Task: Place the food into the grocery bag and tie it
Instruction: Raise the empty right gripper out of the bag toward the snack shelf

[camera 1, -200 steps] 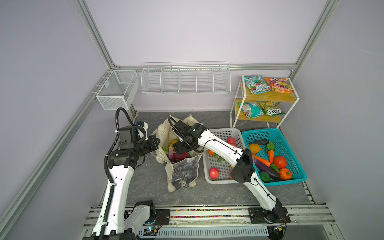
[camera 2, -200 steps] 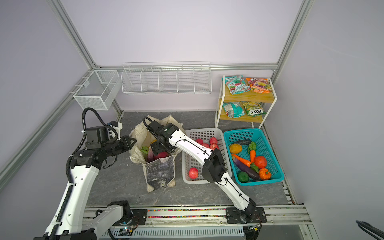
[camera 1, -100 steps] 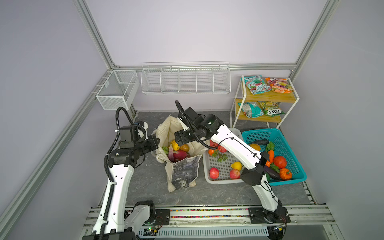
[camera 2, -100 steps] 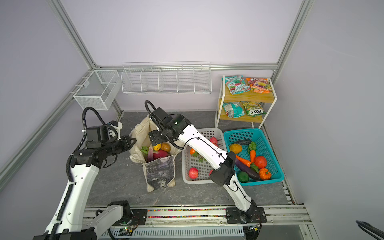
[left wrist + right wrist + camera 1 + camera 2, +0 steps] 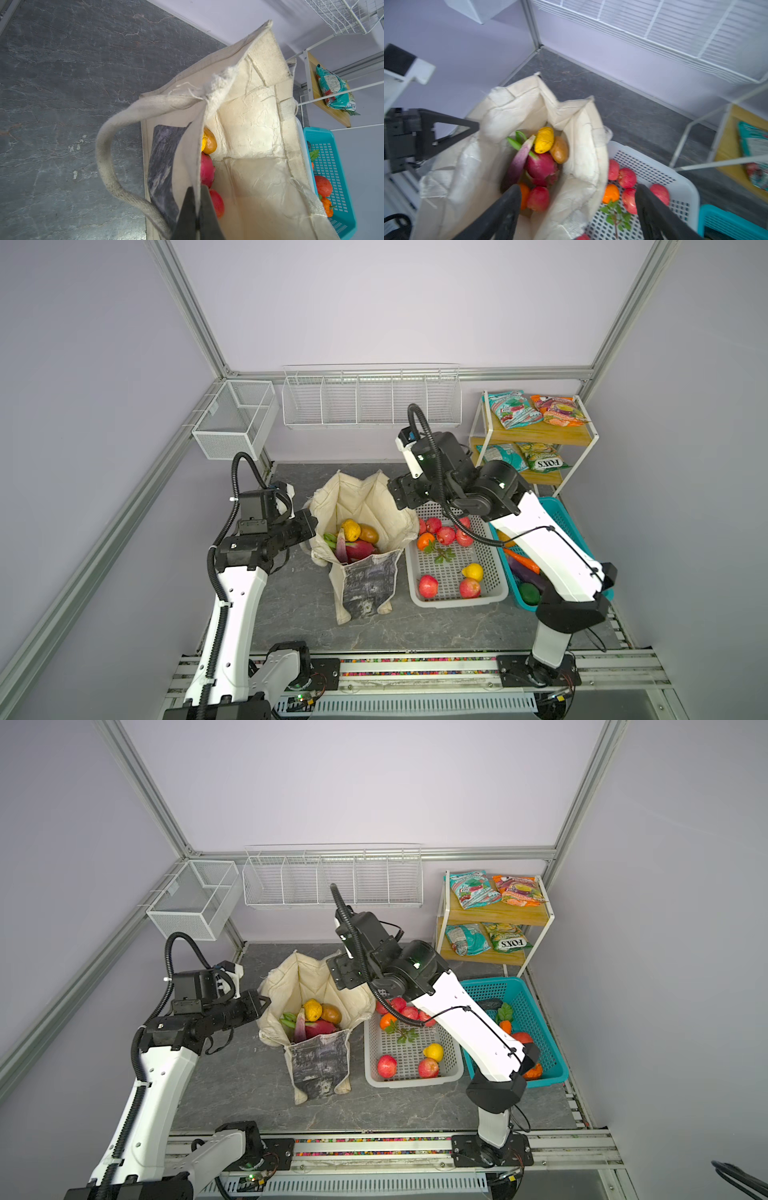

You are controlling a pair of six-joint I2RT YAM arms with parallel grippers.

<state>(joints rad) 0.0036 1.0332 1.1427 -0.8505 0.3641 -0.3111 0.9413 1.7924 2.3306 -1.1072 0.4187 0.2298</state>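
Grey tabletop point(image 5: 291, 614); right claw point(image 5: 577, 188) wide, now clear above grocery bag point(image 5: 365, 506), left claw point(image 5: 196, 191) tight on rim.

White-shelled arms point(image 5: 237, 597), black joints point(image 5: 569, 610) — ribbed black cable hoses point(image 5: 233, 481), black wedge-shaped claws point(image 5: 197, 188)

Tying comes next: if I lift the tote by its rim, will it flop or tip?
The grocery bag looks creased and slumped: likely floppy. Produce piled low should weigh its base against tipping. The left gripper pinching its rim probably props it.
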